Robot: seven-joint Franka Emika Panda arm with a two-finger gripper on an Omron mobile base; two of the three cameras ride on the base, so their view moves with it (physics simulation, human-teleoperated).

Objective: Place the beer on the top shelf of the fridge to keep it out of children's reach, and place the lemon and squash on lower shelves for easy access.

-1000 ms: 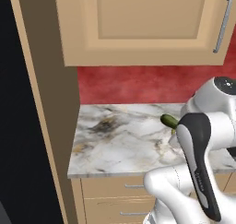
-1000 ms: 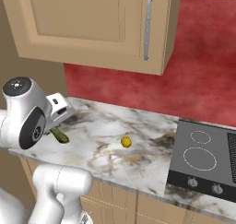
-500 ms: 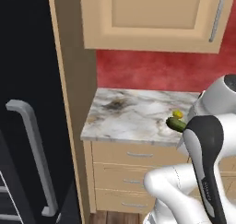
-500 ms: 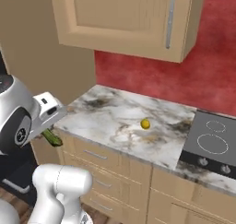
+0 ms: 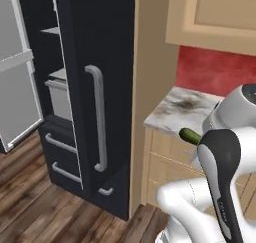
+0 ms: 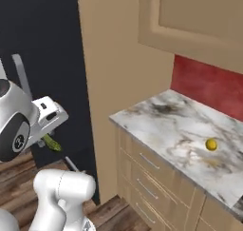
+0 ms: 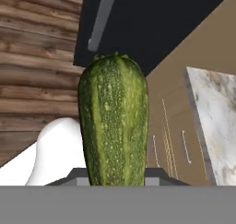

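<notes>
My gripper (image 7: pixel 115 176) is shut on the squash (image 7: pixel 113 121), a dark green speckled vegetable that stands up from between the fingers in the hand view. In the right base view the squash (image 6: pixel 51 142) hangs under the gripper (image 6: pixel 48 133), in the air left of the counter. Its tip (image 5: pixel 189 135) pokes out from behind my arm. The lemon (image 6: pixel 211 144) lies on the marble counter (image 6: pixel 175 125). The black fridge (image 5: pixel 100 52) stands left of the counter with a grey bar handle (image 5: pixel 98 118). Light-grey shelf plates (image 5: pixel 58 74) show inside it. The beer is out of view.
The fridge's white-lined door (image 5: pixel 20 87) hangs open at the far left. A tan side panel (image 6: pixel 118 59) separates the fridge from the counter, above drawers (image 6: pixel 152 173). Wall cupboards (image 5: pixel 215 12) hang over the counter, and wooden floor (image 5: pixel 35 207) lies in front of the fridge.
The whole picture has shifted: the base has moved left, away from the counter and toward the fridge. The squash stays held in the gripper, and the lemon rests on the counter as before.
</notes>
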